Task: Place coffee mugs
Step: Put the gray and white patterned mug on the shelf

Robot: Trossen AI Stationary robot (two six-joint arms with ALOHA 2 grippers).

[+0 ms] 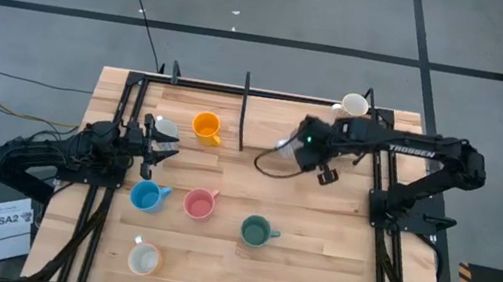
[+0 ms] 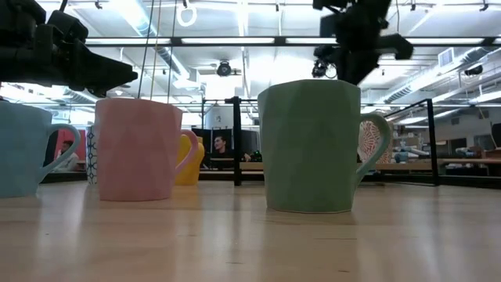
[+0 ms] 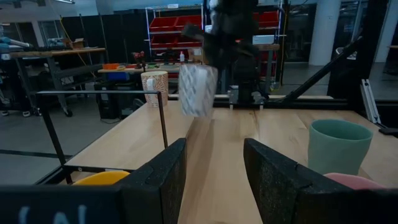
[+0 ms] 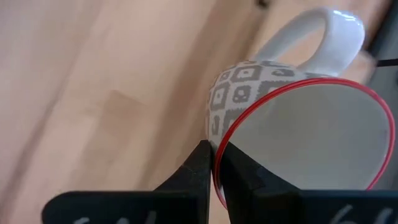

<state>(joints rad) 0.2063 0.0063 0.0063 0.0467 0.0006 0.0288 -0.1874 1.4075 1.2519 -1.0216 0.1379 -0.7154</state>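
Note:
My right gripper (image 4: 216, 163) is shut on a white mug with a grey pattern and a red rim (image 4: 249, 93), held in the air over the far middle of the table (image 1: 284, 147). In the left wrist view this mug (image 3: 198, 90) hangs above the wood. My left gripper (image 1: 162, 144) stands open at the left, level, with nothing between its fingers (image 3: 214, 168); a white mug (image 1: 164, 128) sits just beside it. On their bases stand the orange (image 1: 206, 127), light blue (image 1: 149, 196), pink (image 1: 200, 203), teal-green (image 1: 258, 230) and white (image 1: 144, 260) mugs. My right gripper pinches the patterned mug's wall at the red rim (image 4: 217, 151), one finger inside the mug and one outside, about a quarter turn round the rim from the handle (image 4: 329, 28). The fingers come steeply from above. The mug hangs below them, lifted clear of the table, slightly tilted.
Another cream mug (image 1: 354, 105) stands at the far right edge by the right arm. A black upright post (image 1: 244, 110) and frame rails (image 1: 200, 84) stand along the far edge. Bare wood lies in the middle (image 1: 321, 213) and near right of the table.

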